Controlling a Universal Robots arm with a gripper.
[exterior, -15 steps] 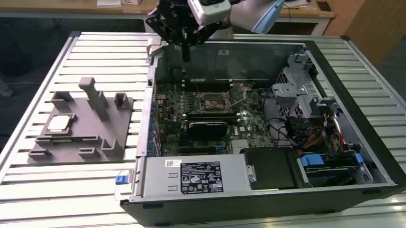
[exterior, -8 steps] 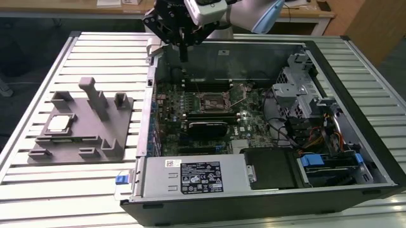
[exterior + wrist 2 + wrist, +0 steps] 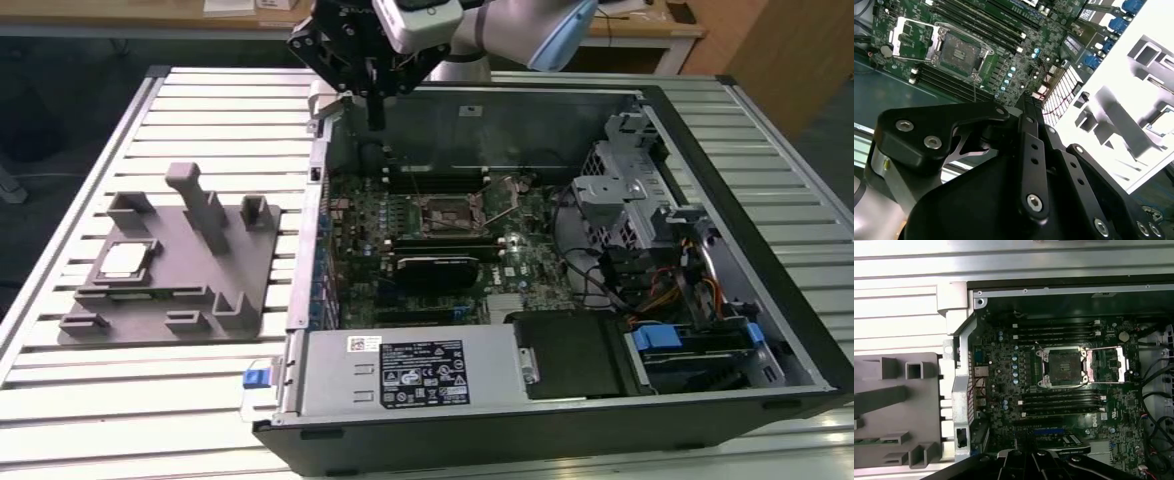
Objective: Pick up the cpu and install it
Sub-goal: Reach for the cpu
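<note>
Hovering above the far rim of the open computer case (image 3: 534, 440), the gripper (image 3: 378, 108) is carrying nothing, its fingers pressed together. The cpu (image 3: 120, 262) is lying flat on the grey fixture (image 3: 160, 310), well apart from the arm, toward the exterior view's left. The motherboard socket (image 3: 447, 212) is sitting empty with its retaining frame swung open, so I'm judging both pickup and installation as not yet done.

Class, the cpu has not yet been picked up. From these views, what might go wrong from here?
1. The cpu rests on the grey fixture near upright posts; the gripper might clip one.
2. The open socket lies inside the case, so a tilted placement could damage it.
</note>
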